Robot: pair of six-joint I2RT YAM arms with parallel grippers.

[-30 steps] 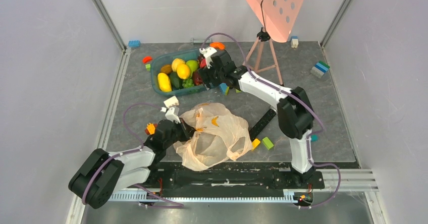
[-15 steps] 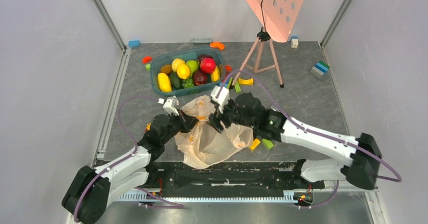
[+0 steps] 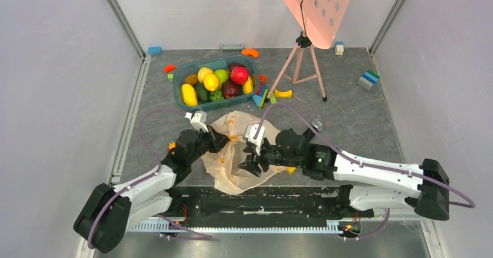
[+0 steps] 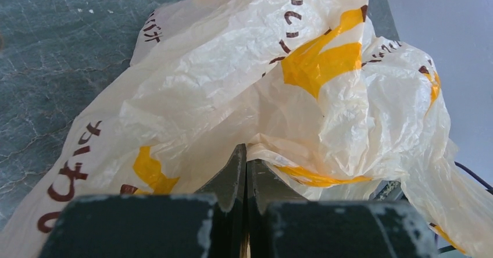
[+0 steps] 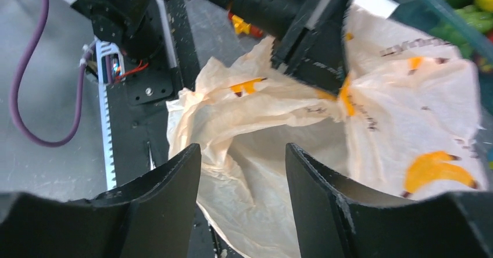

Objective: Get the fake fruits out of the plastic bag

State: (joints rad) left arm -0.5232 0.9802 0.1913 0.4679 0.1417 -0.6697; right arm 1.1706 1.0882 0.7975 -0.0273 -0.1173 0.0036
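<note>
The cream plastic bag [image 3: 232, 153] with orange and yellow marks lies crumpled near the table's front. It fills the left wrist view [image 4: 279, 89] and shows in the right wrist view [image 5: 302, 153] with its mouth open. No fruit shows inside it. My left gripper [image 3: 220, 140] is shut on the bag's left rim [image 4: 256, 153]. My right gripper [image 3: 247, 164] is open and empty, over the bag's mouth [image 5: 243, 159]. The fake fruits [image 3: 218, 83], among them a red one [image 3: 239, 75], yellow and green ones, lie in the teal tub [image 3: 180, 75].
Toy blocks lie beside the tub [image 3: 260, 97], by the bag [image 3: 290, 169] and at the back right [image 3: 367, 79]. A tripod [image 3: 302, 60] with a pink panel stands at the back. The black base rail [image 5: 125, 54] runs along the near edge.
My right arm has come back from the tub, leaving the red fruit there, and now hovers open over the bag's mouth. My left gripper keeps its hold on the bag's rim.
</note>
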